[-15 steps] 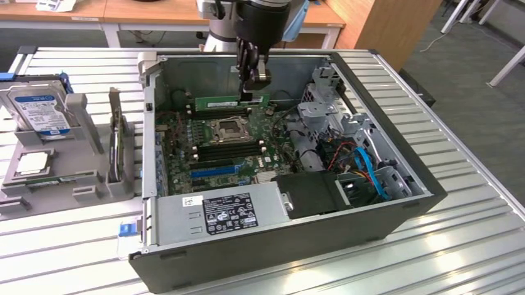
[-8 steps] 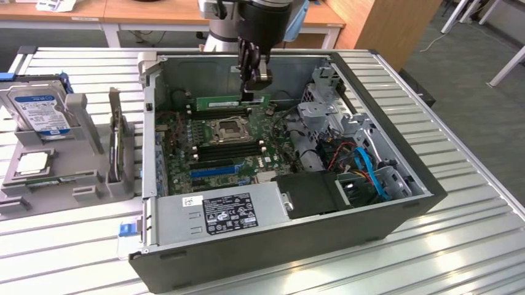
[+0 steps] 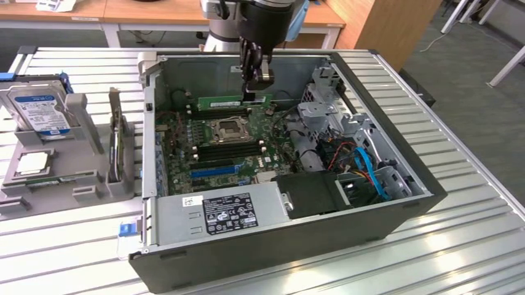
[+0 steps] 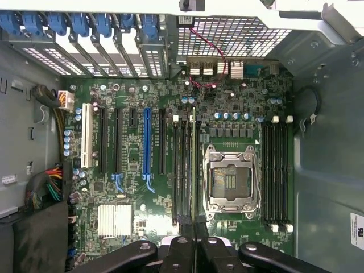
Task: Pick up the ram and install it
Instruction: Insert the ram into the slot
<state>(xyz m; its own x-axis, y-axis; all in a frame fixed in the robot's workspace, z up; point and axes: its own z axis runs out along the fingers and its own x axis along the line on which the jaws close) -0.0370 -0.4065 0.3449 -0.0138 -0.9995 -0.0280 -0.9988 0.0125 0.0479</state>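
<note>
While closed fingers (image 4: 181,250) of the gripper (image 4: 195,236) pinch the ram (image 4: 194,170) edge-on beside the memory slots (image 4: 182,170), square it to one slot and press evenly | exterior view: ram (image 3: 223,101) level over the motherboard (image 3: 184,138) edge opposite the power supply (image 3: 221,212) | case (image 3: 287,252) on slatted metal table (image 3: 459,246); wooden desks (image 3: 147,12), grey carpet (image 3: 468,55) behind.

Bright, even light glares off the ribbed table (image 3: 459,258) (case (image 3: 176,80) interior dimmer).

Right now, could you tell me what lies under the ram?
Black memory slots on the motherboard, beside the CPU socket. The ram, held by the end effector, covers what lies directly beneath.
</note>
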